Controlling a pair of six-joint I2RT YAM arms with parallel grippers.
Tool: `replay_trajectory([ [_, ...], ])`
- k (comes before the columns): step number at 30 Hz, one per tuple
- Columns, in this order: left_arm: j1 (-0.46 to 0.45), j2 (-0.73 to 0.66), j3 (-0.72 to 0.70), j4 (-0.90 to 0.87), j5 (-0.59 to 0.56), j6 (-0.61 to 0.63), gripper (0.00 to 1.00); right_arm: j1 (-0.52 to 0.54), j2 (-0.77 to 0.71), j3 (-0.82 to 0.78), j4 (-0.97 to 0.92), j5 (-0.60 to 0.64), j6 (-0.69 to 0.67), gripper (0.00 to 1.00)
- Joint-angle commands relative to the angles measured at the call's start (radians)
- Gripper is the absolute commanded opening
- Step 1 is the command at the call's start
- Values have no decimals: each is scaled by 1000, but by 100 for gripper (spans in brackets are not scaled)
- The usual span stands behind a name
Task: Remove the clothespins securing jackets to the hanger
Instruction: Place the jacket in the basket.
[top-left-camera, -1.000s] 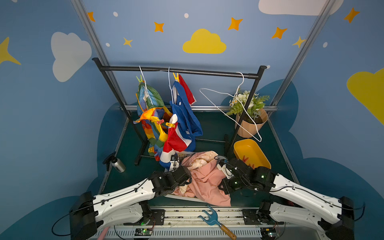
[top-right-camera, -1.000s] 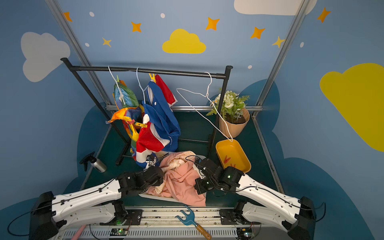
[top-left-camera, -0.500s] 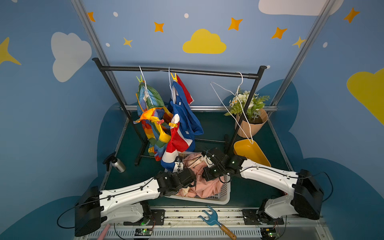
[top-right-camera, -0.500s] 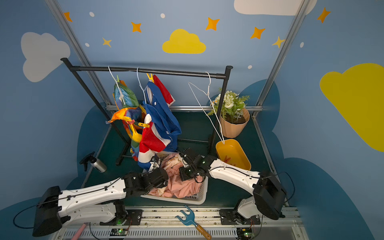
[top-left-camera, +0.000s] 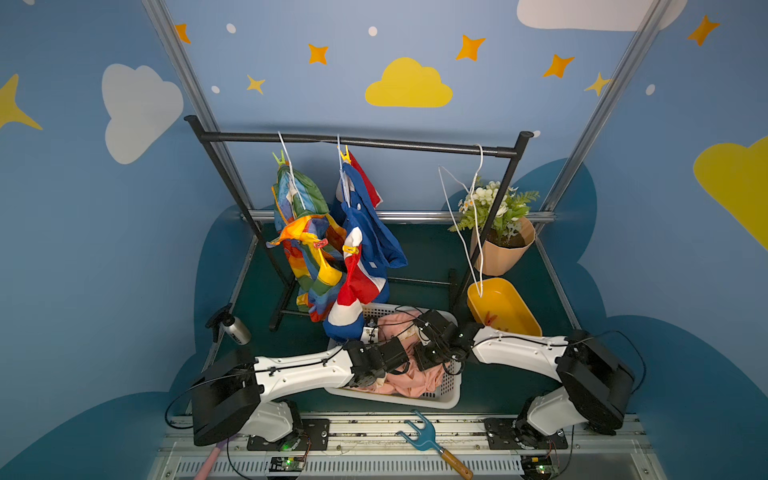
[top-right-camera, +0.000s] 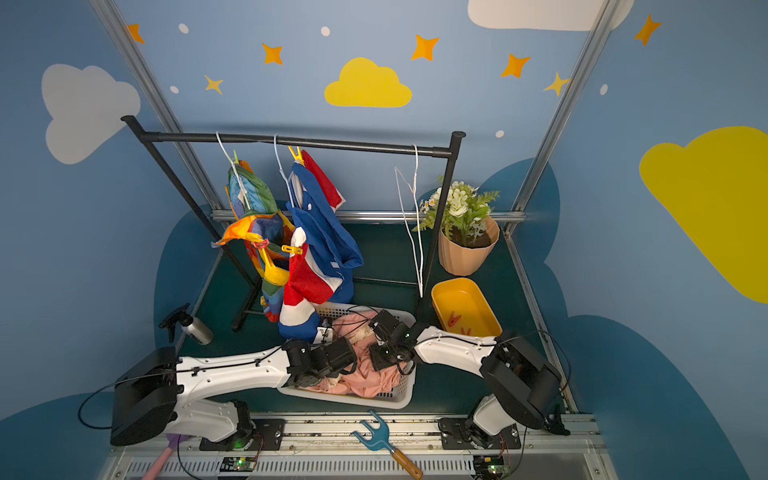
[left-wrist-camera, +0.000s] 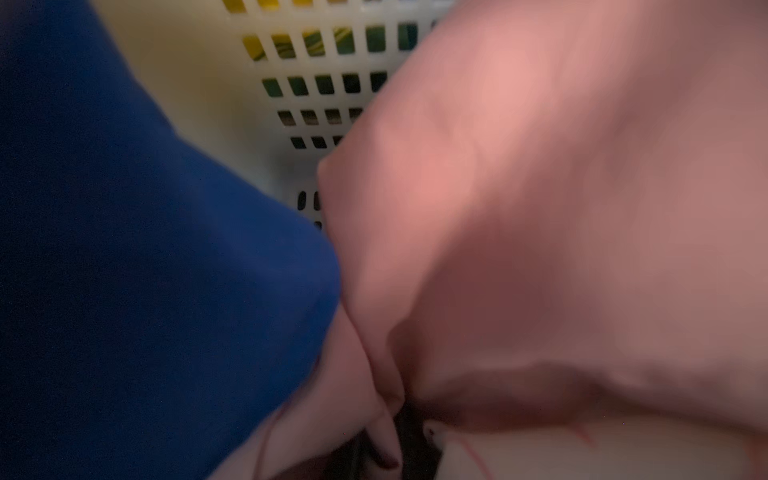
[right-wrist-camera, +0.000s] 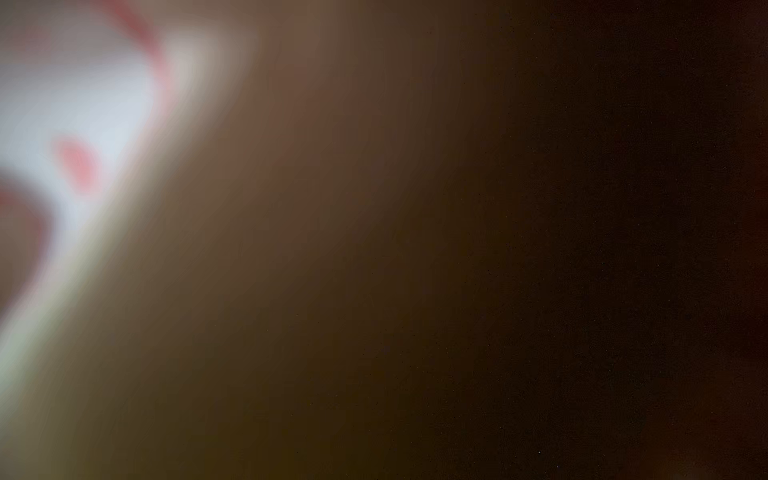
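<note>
- My left gripper (top-left-camera: 384, 376) is down in the white basket (top-left-camera: 451, 399), poked into the pink jacket (top-left-camera: 415, 382). The cloth hides its tips, so I cannot tell if they are apart or together.
- My right gripper (top-left-camera: 430, 361) is in the same basket, just beside the left one, on the side nearer the yellow tub (top-left-camera: 513, 299). Its tips are closed tight together. Pink cloth is all around it, and I cannot tell if it is pinching any.
- The left wrist camera shows pink cloth very close, with a blue sleeve touching it and the basket's holey wall behind.
- The right wrist camera shows a dark blur, with a bright patch of white cloth with red marks at the left.
- All the pegs I can see are well away from both grippers.
- Four pegs are clipped on the two hanging jackets, up above and behind the basket.
- The green peg (top-left-camera: 279, 158) sits at the top of the rainbow jacket (top-left-camera: 307, 266), by the hook. The red peg (top-left-camera: 319, 244) is lower down on that jacket.
- The yellow peg (top-left-camera: 344, 154) sits at the top of the blue jacket (top-left-camera: 374, 237). The second yellow peg (top-left-camera: 350, 249) is lower down on it.
- The blue jacket's sleeve hangs down to the basket's far rim, near my left gripper.
- The two red pegs (top-right-camera: 454, 320) lie in the yellow tub, close to my right arm.
- A bare white hanger (top-left-camera: 461, 232) hangs from the black rail (top-left-camera: 395, 142), with its low end over the tub.
</note>
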Motion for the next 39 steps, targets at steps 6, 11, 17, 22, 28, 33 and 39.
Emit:
replay_trajectory([
  [6,13,58,12,104,92,72,17,-135,-42,-109,-122,115,-32,0],
  [11,3,137,82,88,177,38,18,-145,2,-5,-161,63,-105,17],
  [17,-13,76,92,-1,94,-49,30,-102,-63,29,-140,11,-139,58],
  [22,-22,20,159,-66,54,-36,50,-82,-138,36,-204,9,-147,71],
  [28,-63,-20,205,-100,-19,-50,72,-58,-293,57,-303,16,-168,84],
  [33,-130,-117,202,-83,-110,-18,87,-34,-420,103,-373,13,-173,89],
  [39,-256,-228,201,-78,-262,32,94,12,-512,198,-474,90,-175,89],
])
